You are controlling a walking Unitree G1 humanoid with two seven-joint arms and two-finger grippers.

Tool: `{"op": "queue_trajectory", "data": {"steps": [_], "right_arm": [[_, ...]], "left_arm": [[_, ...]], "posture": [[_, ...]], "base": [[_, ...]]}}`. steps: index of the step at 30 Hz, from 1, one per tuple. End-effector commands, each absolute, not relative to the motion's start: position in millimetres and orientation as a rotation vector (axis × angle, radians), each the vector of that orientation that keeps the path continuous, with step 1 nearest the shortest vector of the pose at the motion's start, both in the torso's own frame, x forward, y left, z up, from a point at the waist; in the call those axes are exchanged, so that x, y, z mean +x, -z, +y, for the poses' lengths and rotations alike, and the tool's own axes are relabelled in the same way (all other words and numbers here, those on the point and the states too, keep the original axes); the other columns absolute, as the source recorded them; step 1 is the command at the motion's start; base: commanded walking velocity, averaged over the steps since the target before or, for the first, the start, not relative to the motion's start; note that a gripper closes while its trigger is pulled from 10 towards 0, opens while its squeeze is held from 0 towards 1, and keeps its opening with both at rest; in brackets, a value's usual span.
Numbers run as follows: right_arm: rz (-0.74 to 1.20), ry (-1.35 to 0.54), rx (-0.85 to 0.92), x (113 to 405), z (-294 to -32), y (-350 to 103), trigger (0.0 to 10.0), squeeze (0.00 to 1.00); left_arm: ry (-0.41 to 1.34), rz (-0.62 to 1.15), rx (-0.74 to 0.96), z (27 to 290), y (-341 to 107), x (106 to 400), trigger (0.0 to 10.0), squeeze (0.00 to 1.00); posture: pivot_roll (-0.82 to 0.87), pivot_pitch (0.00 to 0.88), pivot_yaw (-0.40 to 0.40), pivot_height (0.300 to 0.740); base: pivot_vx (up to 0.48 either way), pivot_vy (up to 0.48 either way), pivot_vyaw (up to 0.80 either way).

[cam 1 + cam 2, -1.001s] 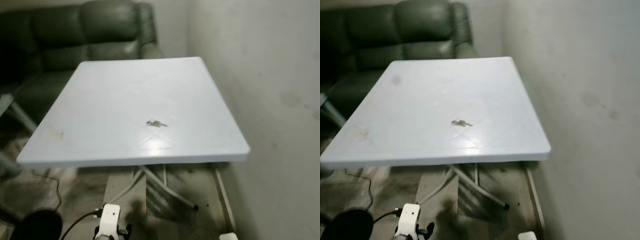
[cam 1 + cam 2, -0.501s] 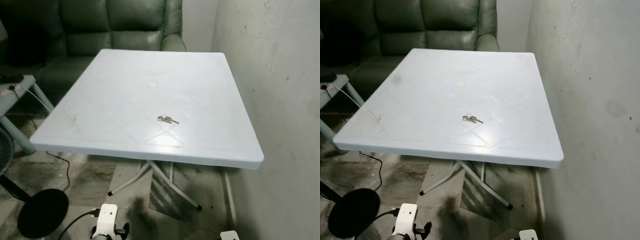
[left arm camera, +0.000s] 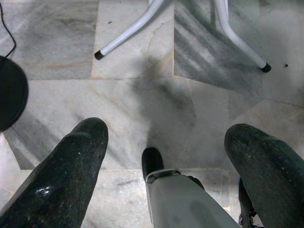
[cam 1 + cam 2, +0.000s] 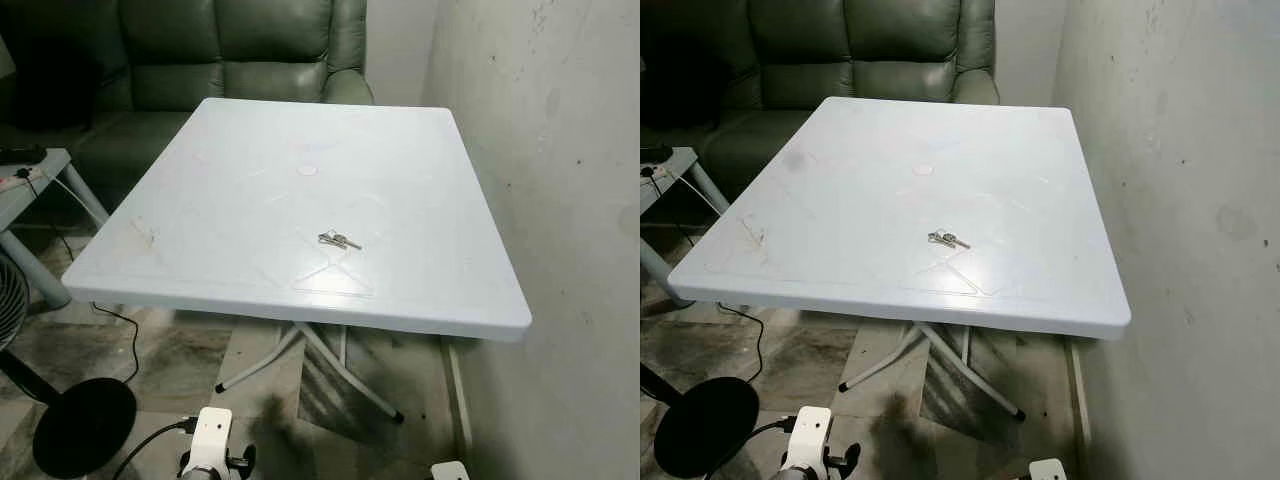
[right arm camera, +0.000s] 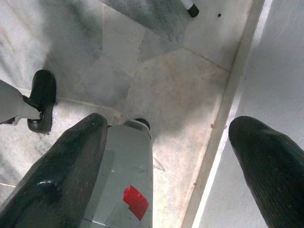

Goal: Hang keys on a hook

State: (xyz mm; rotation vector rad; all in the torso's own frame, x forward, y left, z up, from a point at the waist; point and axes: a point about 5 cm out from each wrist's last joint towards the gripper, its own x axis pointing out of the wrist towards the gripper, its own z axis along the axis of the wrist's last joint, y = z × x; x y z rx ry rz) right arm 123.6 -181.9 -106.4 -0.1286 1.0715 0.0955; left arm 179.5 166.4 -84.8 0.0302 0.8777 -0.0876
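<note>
Both grippers (image 3: 166, 142) low by floor, apart; keys (image 4: 338, 239) up on table (image 4: 200, 260)

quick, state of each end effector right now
Left end effector: open, empty, hanging over the floor.
Right end effector: open, empty, hanging over the floor.
The keys lie untouched on the table.

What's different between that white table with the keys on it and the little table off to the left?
The white table is broad, with its whole top in view; the little table shows just a corner. The white table carries the keys near its middle; the little table has a dark object at its edge, too cut off to identify. The white table stands against the wall; the little table stands away from it. Both have pale tops and light legs.
</note>
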Motion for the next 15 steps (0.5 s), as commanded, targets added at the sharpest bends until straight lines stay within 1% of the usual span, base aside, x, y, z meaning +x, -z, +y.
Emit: {"op": "queue_trajectory", "data": {"steps": [1,15], "right_arm": [[1.081,-0.093,-0.128,122.9,-181.2,106.9,10.0,0.0],[1.1,-0.087,-0.131,117.2,-185.6,108.2,10.0,0.0]], "left_arm": [[0.083,0.882,0.038,169.9,84.8,179.3,10.0,0.0],[0.069,0.887,0.026,171.4,85.1,178.6,10.0,0.0]], "posture": [[-0.01,0.0,0.016,0.74],[0.0,0.0,0.013,0.74]], "base": [[0.0,0.0,0.0],[0.0,0.0,0.0]]}}
